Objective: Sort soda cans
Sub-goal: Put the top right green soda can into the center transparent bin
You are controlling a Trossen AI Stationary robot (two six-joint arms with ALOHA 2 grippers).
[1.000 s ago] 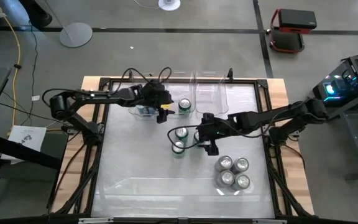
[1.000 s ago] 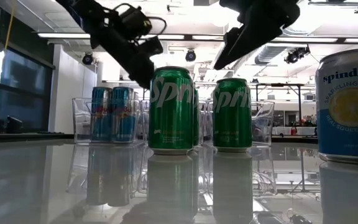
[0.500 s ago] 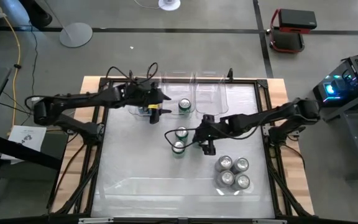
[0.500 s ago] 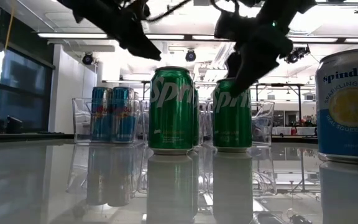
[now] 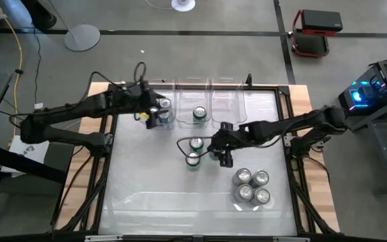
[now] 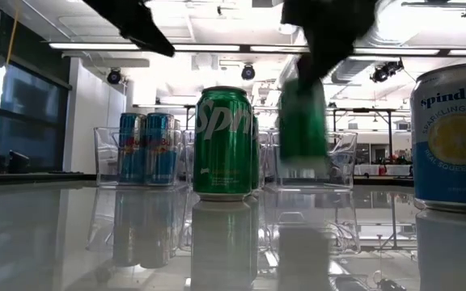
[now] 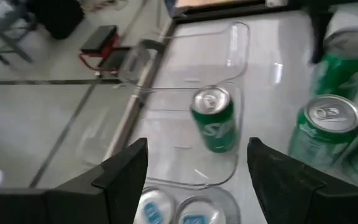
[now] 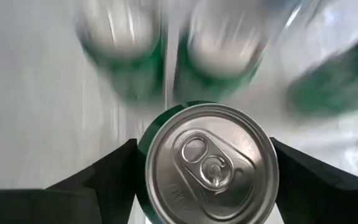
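Since a moment ago your right gripper [image 5: 218, 149] has closed on a green can [image 8: 206, 163] and raised it: in the low view that can [image 6: 303, 129] now hangs clear of the worktop [image 5: 153, 195], where before it stood. The fingers grip its sides just under the rim, so it hangs upright. Two more green cans [image 5: 194, 150] stand just beside it near the worktop's middle, close enough to knock. Your left gripper [image 7: 194, 163] has drawn back over the blue cans [image 6: 146, 148] in the far-left bin [image 5: 154, 125], fingers spread wide and empty. One green can [image 7: 214, 119] already sits in the next bin [image 7: 232, 165] along the far edge, likely your target. Four silver cans [image 5: 250, 185] wait toward the near right.
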